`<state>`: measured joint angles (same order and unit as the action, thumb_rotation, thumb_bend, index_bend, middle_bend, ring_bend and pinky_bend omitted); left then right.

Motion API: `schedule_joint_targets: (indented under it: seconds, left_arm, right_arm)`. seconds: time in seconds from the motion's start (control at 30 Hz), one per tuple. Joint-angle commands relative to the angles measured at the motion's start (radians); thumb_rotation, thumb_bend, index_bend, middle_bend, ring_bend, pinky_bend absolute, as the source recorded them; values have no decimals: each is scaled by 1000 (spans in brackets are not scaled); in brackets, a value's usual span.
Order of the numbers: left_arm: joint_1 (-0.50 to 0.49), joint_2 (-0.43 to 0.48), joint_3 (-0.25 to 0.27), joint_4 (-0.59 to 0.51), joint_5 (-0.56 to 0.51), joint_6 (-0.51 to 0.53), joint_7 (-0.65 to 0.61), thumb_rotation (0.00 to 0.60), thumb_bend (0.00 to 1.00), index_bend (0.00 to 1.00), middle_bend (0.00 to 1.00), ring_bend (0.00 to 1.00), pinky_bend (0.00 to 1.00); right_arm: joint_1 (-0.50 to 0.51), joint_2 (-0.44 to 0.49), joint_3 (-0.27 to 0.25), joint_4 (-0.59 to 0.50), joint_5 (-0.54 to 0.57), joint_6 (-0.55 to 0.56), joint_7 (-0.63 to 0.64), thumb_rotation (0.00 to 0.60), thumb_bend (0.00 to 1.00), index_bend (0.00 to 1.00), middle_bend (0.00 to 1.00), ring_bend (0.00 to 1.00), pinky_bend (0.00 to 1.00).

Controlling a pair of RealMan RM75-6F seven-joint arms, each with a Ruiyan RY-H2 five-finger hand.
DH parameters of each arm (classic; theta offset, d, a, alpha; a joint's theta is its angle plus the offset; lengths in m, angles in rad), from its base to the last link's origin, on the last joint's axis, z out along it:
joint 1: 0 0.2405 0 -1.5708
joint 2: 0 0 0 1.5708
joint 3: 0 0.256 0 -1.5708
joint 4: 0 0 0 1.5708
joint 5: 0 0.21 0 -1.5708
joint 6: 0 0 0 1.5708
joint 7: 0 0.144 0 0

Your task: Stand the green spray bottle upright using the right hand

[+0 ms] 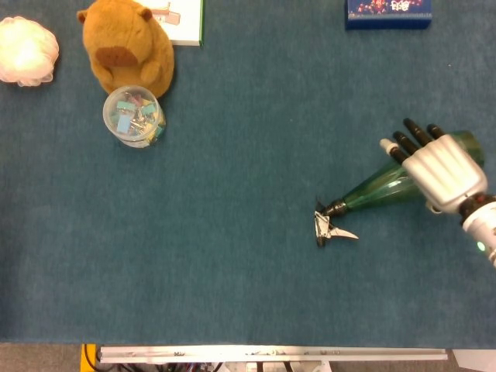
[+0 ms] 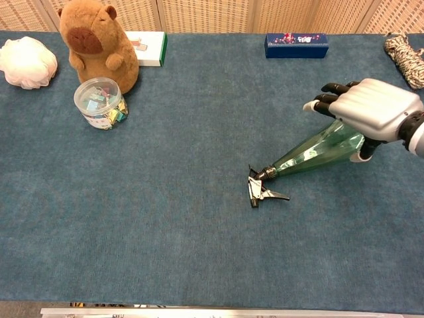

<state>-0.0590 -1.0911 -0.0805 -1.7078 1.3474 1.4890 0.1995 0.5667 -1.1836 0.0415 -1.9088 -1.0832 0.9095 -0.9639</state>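
The green spray bottle (image 1: pixel 373 188) (image 2: pixel 311 155) lies on its side on the blue cloth, its black and silver trigger nozzle (image 1: pixel 329 227) (image 2: pixel 260 187) pointing left and its wide base toward the right. My right hand (image 1: pixel 438 169) (image 2: pixel 368 108) hovers over the bottle's wide body, palm down, fingers spread and reaching past the far side, thumb on the near side. It covers the base from above. Whether it touches the bottle I cannot tell. The left hand appears in neither view.
A jar of binder clips (image 1: pixel 133 116) (image 2: pixel 101 103), a plush capybara (image 1: pixel 127 44) (image 2: pixel 93 41) and a white puff (image 1: pixel 27 50) (image 2: pixel 26 61) sit far left. A dark blue box (image 1: pixel 387 13) (image 2: pixel 296 45) lies at the back, a rope coil (image 2: pixel 404 58) at the far right.
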Motion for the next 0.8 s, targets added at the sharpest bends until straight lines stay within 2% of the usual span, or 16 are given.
schedule_joint_targets:
  seconds: [0.03,0.8]
  left_arm:
    - [0,2,0,-1,-3,-1,2,600,0,463,460,304,338]
    - [8,18,-4,-15,-10,10,-6,600,0,469,462,305,338]
  right_arm:
    - [30,-26,-19,23,37,-14,-24,600,0,144,179,42,218]
    - [175,-132,-92,99,218,9,-106,600,0,156,190,49,218]
